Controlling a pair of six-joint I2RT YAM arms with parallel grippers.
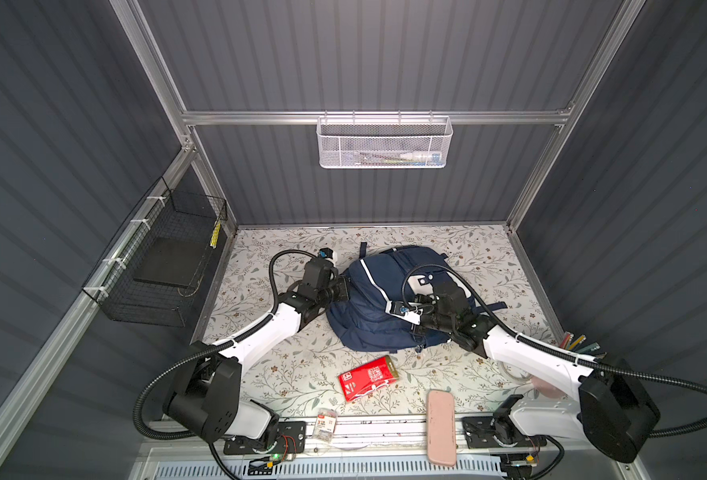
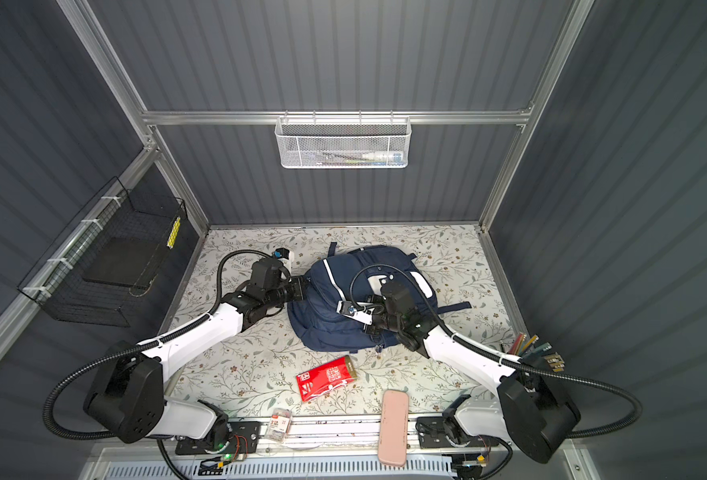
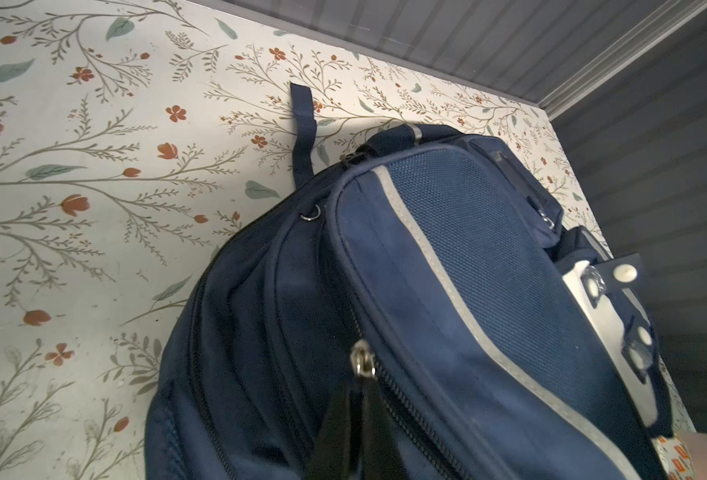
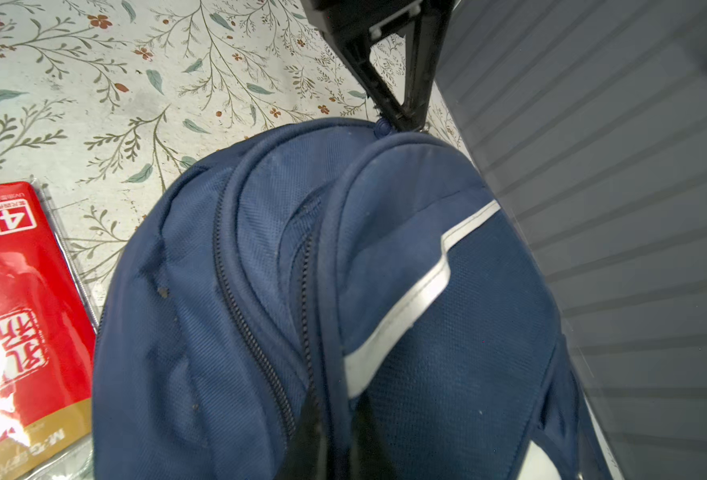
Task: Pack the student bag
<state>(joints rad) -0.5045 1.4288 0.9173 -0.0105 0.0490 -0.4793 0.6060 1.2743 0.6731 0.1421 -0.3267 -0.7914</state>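
The student bag (image 1: 368, 307) (image 2: 326, 316), navy with white stripes, lies flat in the middle of the floral table. My left gripper (image 1: 342, 289) (image 2: 298, 287) presses against its left side. In the left wrist view this gripper (image 3: 358, 411) is shut on a metal zip pull (image 3: 363, 360). My right gripper (image 1: 415, 326) (image 2: 369, 328) sits low on the bag's right half, mostly hidden under its wrist. In the right wrist view it (image 4: 339, 434) is shut on a raised fabric seam (image 4: 335, 291) of the bag (image 4: 227, 291) beside a zip line. The left gripper's fingers (image 4: 401, 104) show at the bag's far end.
A red packet (image 1: 368, 376) (image 4: 19, 299) lies in front of the bag. A pink case (image 1: 442, 428) and a small packet (image 1: 326, 423) sit at the front edge. Coloured pencils (image 1: 578, 345) stand at the right. A white mesh basket (image 1: 385, 141) hangs on the rear wall, a black wire basket (image 1: 164, 266) on the left.
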